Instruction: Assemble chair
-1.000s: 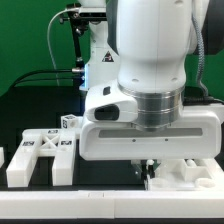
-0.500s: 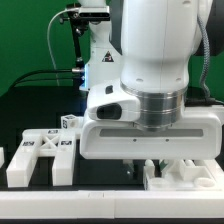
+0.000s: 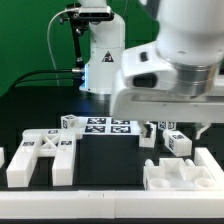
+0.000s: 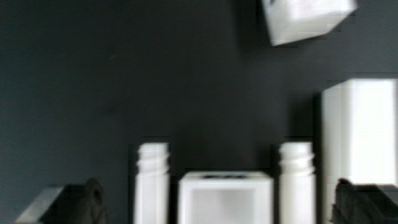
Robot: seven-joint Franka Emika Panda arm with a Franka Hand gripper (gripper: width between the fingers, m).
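**Over the exterior view's right: jaws wide, nothing gripped**

On the exterior view's left lies an H-shaped chair frame (image 3: 40,155). Farther back, in the middle, sits the marker board (image 3: 100,125). Right of it stands a small tagged block (image 3: 178,142), and nearest the camera a chunky chair part (image 3: 185,172). My gripper (image 4: 222,200) hangs spread wide; a white piece with two ridged pegs (image 4: 224,192) shows between my fingers (image 4: 75,205), clear of both.

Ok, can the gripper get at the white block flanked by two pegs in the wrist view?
Likely yes: the gripper is open, the white block sits between its fingers, nothing covering it.
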